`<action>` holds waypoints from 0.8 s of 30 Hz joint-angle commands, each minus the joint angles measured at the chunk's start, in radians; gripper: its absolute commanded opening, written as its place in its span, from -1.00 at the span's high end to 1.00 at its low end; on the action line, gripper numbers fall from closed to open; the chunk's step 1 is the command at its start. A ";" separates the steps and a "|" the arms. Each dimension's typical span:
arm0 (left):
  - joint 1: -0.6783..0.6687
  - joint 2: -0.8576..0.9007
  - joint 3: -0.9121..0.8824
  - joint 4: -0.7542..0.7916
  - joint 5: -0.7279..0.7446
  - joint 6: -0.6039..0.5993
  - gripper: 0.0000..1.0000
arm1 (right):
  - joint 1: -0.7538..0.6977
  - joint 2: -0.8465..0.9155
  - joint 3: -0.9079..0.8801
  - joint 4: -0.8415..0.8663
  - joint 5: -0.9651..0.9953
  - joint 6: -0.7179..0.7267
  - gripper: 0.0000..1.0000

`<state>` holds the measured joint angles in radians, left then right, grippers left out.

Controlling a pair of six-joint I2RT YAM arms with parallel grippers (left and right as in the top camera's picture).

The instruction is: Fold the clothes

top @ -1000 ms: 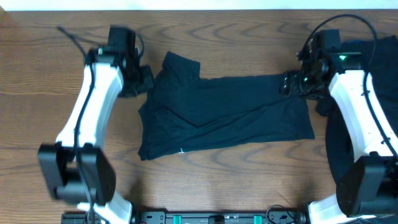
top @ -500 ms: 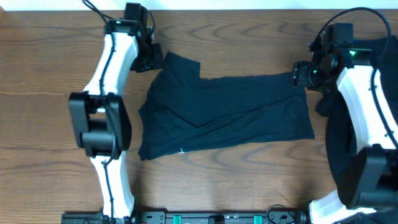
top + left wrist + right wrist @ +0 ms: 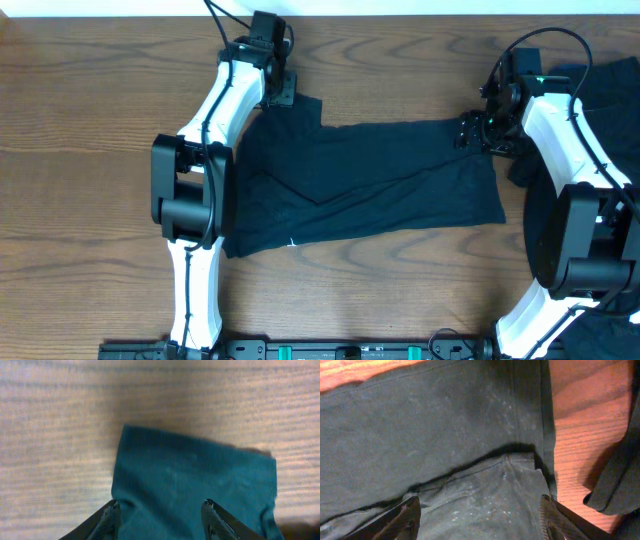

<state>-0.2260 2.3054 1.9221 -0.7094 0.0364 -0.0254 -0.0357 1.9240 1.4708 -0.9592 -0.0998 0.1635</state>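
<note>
The clothes being handled are a dark navy T-shirt (image 3: 370, 185), lying folded and flat in the middle of the wooden table. One sleeve (image 3: 195, 475) sticks out at its far left corner. My left gripper (image 3: 286, 93) hovers over that sleeve; in the left wrist view the left gripper (image 3: 161, 512) is open, with cloth lying under and between its fingers but not pinched. My right gripper (image 3: 468, 132) sits over the shirt's far right corner. Seen from the right wrist, the right gripper (image 3: 480, 512) stands wide open above a folded layer near the hem (image 3: 546, 435).
More dark clothes (image 3: 600, 85) are heaped at the table's right side, under and behind my right arm, and a piece of them (image 3: 620, 470) lies just right of the shirt's edge. Bare wood (image 3: 80, 150) stretches to the left of the shirt.
My left arm has swung from the shirt's left side up to the far sleeve, and its jaws have opened. The right gripper has stayed near the far right corner, still open.
</note>
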 commanded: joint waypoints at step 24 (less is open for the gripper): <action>0.007 0.109 -0.023 0.075 -0.055 0.005 -0.04 | 0.011 0.009 0.012 0.037 0.021 -0.109 -0.59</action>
<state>-0.2237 2.3981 1.9224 -0.6304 -0.0071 -0.0193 -0.0349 1.9240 1.4708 -0.9340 -0.0925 0.1165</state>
